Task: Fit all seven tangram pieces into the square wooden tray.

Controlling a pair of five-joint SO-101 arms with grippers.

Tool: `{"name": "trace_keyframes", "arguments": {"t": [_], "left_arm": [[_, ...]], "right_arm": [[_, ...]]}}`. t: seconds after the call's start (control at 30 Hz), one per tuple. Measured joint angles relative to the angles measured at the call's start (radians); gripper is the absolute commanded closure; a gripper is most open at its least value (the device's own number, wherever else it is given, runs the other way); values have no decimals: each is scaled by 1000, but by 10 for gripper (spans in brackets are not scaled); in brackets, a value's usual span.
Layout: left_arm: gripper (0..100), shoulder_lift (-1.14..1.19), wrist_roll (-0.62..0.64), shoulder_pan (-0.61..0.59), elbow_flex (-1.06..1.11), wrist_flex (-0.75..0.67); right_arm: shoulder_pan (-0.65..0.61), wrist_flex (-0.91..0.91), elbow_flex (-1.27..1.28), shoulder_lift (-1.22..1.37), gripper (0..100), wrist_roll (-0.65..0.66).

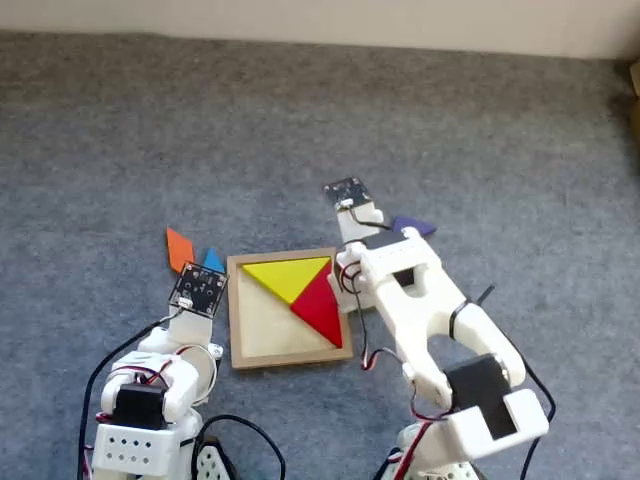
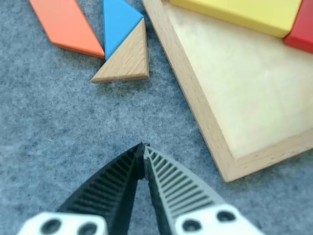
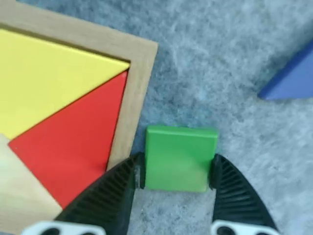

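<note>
The square wooden tray [image 1: 240,312] lies between the arms and holds a yellow triangle [image 1: 284,276] and a red triangle [image 1: 320,306]. My right gripper [image 3: 176,172] is just outside the tray's rim [image 3: 142,73], closing on a green square [image 3: 180,155] with one finger against each side. My left gripper [image 2: 144,148] is shut and empty over the carpet near the tray's rim [image 2: 195,103]. Ahead of it lie a plain wooden triangle [image 2: 128,59], a blue triangle [image 2: 117,22] and an orange parallelogram [image 2: 63,24].
A dark blue piece [image 1: 413,227] lies on the grey carpet beyond the right arm, also in the right wrist view [image 3: 293,78]. The orange parallelogram [image 1: 179,248] and blue triangle [image 1: 213,260] sit left of the tray. Open carpet stretches to the back.
</note>
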Motion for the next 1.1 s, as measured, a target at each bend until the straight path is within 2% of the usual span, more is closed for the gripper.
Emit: {"name": "trace_keyframes", "arguments": {"t": [0.2, 0.4, 0.67, 0.8, 0.97, 1.1], "left_arm": [[993, 0, 0, 0, 0, 0], [993, 0, 0, 0, 0, 0], [993, 0, 0, 0, 0, 0], [993, 0, 0, 0, 0, 0], [993, 0, 0, 0, -2, 0], [993, 0, 0, 0, -2, 0]], "right_arm": [[25, 81, -71, 35, 824, 2], [81, 107, -107, 38, 909, 3], [107, 110, -120, 34, 909, 5], [115, 161, -117, -57, 909, 77], [91, 163, -44, -218, 909, 112], [9, 109, 57, -292, 909, 112]]}}
